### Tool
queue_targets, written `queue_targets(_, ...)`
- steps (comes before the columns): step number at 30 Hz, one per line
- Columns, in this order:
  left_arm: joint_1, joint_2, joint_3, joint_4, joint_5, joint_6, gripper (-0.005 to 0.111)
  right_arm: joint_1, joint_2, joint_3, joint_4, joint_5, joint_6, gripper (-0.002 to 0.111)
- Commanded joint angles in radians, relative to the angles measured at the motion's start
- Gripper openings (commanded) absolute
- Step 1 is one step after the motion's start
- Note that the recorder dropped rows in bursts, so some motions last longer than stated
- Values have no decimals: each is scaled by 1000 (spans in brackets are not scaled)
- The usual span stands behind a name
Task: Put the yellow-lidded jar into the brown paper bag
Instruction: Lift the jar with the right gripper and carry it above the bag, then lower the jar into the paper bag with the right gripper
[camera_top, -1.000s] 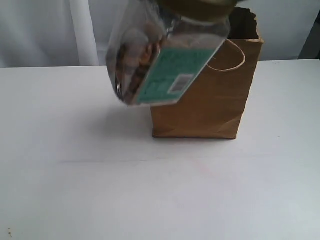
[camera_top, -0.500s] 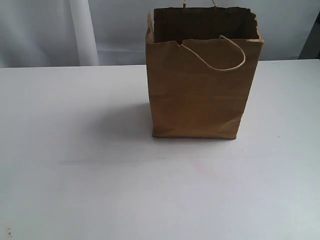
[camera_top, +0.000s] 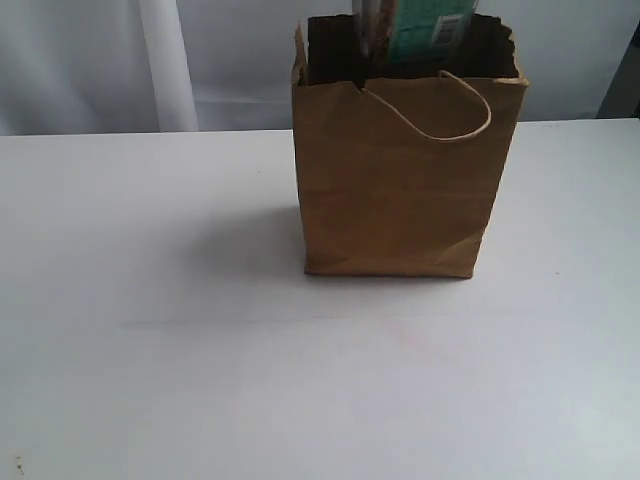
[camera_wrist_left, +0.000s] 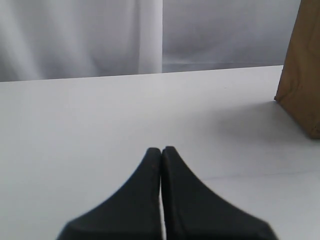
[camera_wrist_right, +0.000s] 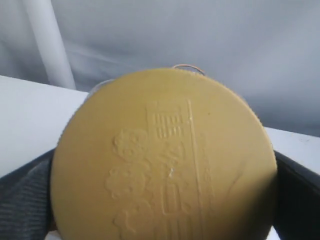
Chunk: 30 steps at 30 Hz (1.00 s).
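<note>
With the right hand (camera_wrist_right: 162, 200) clamped on the jar (camera_top: 415, 35) at the bag (camera_top: 400, 190) mouth, an off-centre release may snag the rim and topple the bag.

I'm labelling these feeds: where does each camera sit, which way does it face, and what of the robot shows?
Exterior: off the arms, facing the brown paper bag across the table; yellow-lidded jar at its mouth; no robot parts.
Left wrist: low over the table, facing the curtain; shut left claw in front, bag's corner beside.
Right wrist: close on the jar's lid; right claw flanks it.
Shared: exterior and left wrist show bag and table; exterior and right wrist, the jar.
</note>
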Motion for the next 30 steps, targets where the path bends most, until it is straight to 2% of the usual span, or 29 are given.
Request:
queue_targets(1,-5,3,-2,-4,-9,-4,1,-19,38,-7,31,-55,-28,0)
queue_targets(12,-5,3,-2,-4,-9,-4,1,-19,244,-7,65,1,-40,0)
queue_targets(20,-5,3,-2,-4,-9,-4,1,-128,324,-7,288,3,-131,0)
queue_targets(30,-5,3,-2,-4,-9,-4,1,-159,443,-7,307,5,-153,0)
